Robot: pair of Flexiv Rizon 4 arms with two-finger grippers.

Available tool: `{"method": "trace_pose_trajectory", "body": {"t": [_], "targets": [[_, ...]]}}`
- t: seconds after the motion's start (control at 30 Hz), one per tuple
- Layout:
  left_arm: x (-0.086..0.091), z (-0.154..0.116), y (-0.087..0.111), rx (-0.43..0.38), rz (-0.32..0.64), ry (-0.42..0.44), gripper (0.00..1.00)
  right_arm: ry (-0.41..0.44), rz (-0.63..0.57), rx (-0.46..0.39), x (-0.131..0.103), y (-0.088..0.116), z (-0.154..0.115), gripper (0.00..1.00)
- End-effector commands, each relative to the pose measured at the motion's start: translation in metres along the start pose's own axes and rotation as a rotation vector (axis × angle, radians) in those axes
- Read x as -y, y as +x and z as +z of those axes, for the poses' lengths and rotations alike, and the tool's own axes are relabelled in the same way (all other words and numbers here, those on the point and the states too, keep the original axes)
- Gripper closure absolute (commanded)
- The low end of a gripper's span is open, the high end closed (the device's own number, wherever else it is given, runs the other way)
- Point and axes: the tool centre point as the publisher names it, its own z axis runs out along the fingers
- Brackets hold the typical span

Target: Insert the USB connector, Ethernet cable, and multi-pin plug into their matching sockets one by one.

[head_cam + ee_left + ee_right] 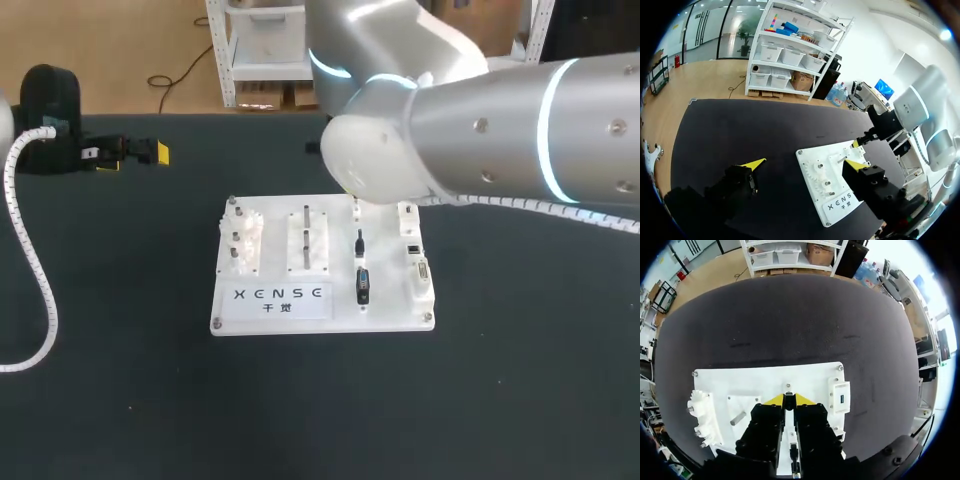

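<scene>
Black tabletop [520, 400] carries the white board [275, 300]; the right gripper [789, 399], pinched on what looks like the USB connector [788, 405], is still over its holder mid-board, short of the socket [841, 398]. Off to the side, the left gripper [804, 164] hangs wide apart, keeping clear.

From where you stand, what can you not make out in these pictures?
Head view: right jaws, hidden behind the right arm.
Right wrist view: much of the plug those jaws grip; their fingers cover it.
Head view: socket block openings, too small to distinguish.
Left wrist view: board, plug side behind the left jaws.
</scene>
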Motion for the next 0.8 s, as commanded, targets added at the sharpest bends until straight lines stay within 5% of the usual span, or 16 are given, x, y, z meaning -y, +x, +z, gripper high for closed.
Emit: {"method": "trace_pose_trajectory", "body": {"t": [0.03,0.37,0.8], "targets": [[0.0,0.0,0.0,0.0,0.0,0.0,0.0,-0.038,0.01,0.068,0.018,0.01,-0.021,1.0],[0.0,0.0,0.0,0.0,0.0,0.0,0.0,0.0,0.038,0.078,0.057,0.011,-0.019,1.0],[0.0,0.0,0.0,0.0,0.0,0.0,0.0,0.042,0.058,0.051,0.079,0.017,-0.004,1.0]]}}
